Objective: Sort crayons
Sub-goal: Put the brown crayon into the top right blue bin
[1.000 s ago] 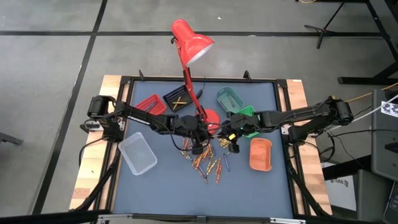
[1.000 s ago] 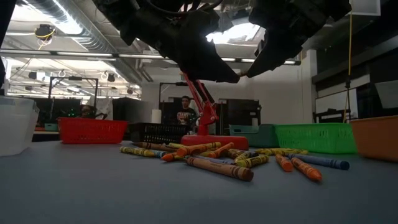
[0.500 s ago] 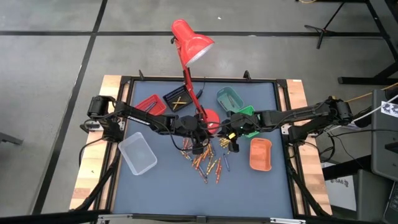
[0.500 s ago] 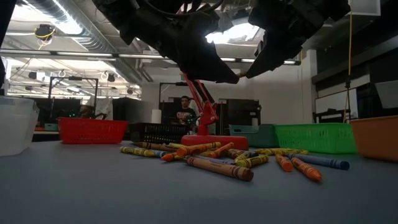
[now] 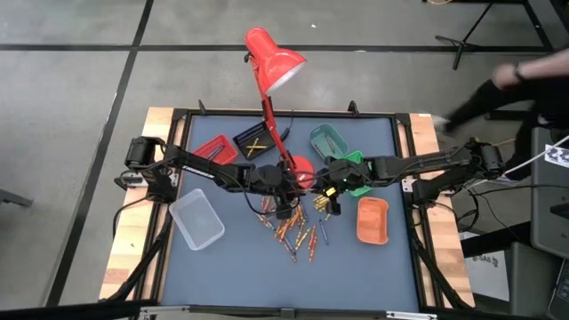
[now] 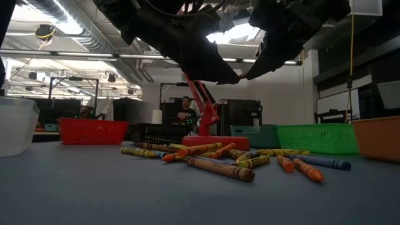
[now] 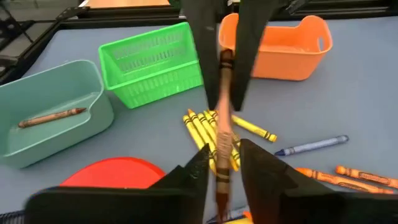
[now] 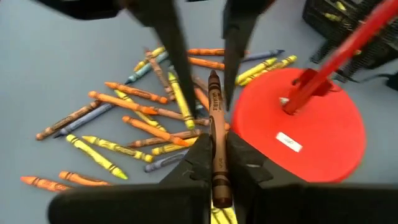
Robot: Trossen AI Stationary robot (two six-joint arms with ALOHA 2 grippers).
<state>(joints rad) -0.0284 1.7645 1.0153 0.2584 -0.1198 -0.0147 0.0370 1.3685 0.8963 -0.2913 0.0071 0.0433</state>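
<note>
Brown crayon (image 8: pixel 215 149) pinched in right gripper (image 8: pixel 216 163) jaws.

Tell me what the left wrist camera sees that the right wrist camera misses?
Only the left wrist view: the green basket, orange tray and teal tray holding a lone crayon. Only the right wrist view: the lamp's red pole and the black basket. Both: the brown crayon pinched by the right tool, with the left tool open around it, above loose crayons.
</note>
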